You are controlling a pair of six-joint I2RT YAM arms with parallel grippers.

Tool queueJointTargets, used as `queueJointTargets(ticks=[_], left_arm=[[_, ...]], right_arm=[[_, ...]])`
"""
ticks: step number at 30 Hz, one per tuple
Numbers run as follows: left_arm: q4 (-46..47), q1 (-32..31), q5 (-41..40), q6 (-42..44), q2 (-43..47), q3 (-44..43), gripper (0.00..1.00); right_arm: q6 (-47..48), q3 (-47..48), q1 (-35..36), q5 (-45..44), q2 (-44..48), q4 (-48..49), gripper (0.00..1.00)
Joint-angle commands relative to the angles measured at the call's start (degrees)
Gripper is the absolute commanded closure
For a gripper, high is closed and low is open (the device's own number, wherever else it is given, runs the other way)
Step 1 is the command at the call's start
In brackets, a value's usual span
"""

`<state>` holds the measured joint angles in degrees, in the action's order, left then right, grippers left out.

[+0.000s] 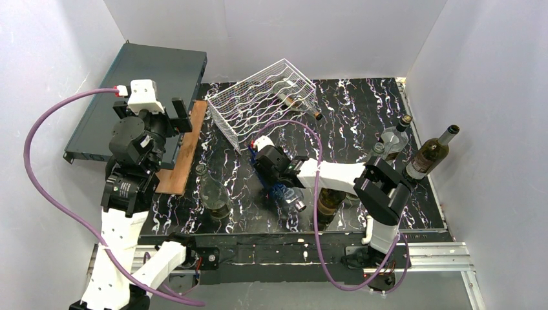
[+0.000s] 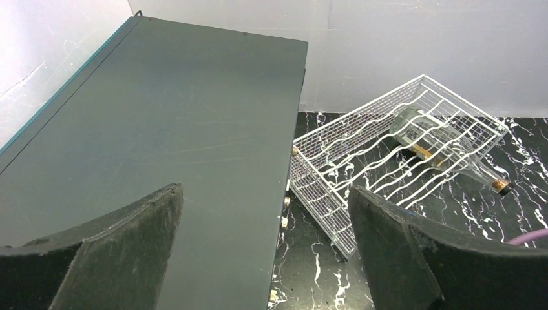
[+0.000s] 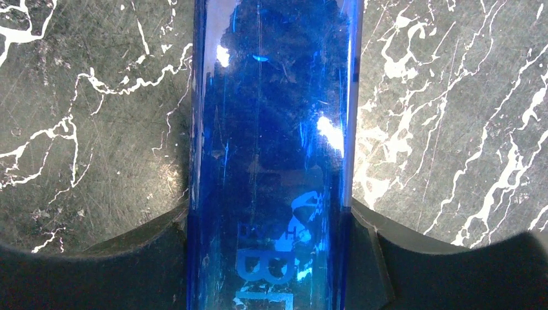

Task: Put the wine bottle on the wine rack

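A blue glass wine bottle (image 3: 271,97) lies lengthwise between the fingers of my right gripper (image 3: 271,219), and both pads press on its sides. From above, that gripper (image 1: 276,185) holds the blue bottle (image 1: 289,196) low over the black marbled mat, near the front middle. I cannot tell if the bottle touches the mat. The white wire wine rack (image 1: 258,103) stands tilted at the back middle, with a clear bottle (image 1: 294,98) lying in it. My left gripper (image 2: 265,188) is open and empty, over the edge of the dark grey box, with the wine rack (image 2: 388,142) ahead to its right.
A flat dark grey box (image 1: 148,84) and a wooden board (image 1: 184,152) lie at the left. A clear bottle (image 1: 213,194) stands front left and a dark one (image 1: 329,203) by the right arm. Two more bottles (image 1: 432,154) stand at the right edge.
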<state>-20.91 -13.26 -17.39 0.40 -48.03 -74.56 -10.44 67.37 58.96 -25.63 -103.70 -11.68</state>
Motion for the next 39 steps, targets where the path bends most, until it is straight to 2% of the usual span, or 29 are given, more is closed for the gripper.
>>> queueJointTargets(ticks=[1,11,19,39], left_arm=[[1.83,-0.19,-1.82,1.18,0.92,0.53,0.01],[1.83,-0.31,-1.99,1.18,1.10,0.57,0.01],[1.93,-0.50,-2.04,1.26,1.10,0.66,0.01],[1.66,-1.24,-3.62,2.34,1.95,0.75,0.01]], right_arm=[[0.68,4.04,0.01,-4.04,3.88,10.01,0.99],[1.08,6.64,-0.12,-4.54,2.78,11.09,0.99],[1.87,9.12,-2.62,-1.58,-0.38,11.16,0.99],[10.25,11.87,-3.06,-1.20,-7.18,22.62,0.99]])
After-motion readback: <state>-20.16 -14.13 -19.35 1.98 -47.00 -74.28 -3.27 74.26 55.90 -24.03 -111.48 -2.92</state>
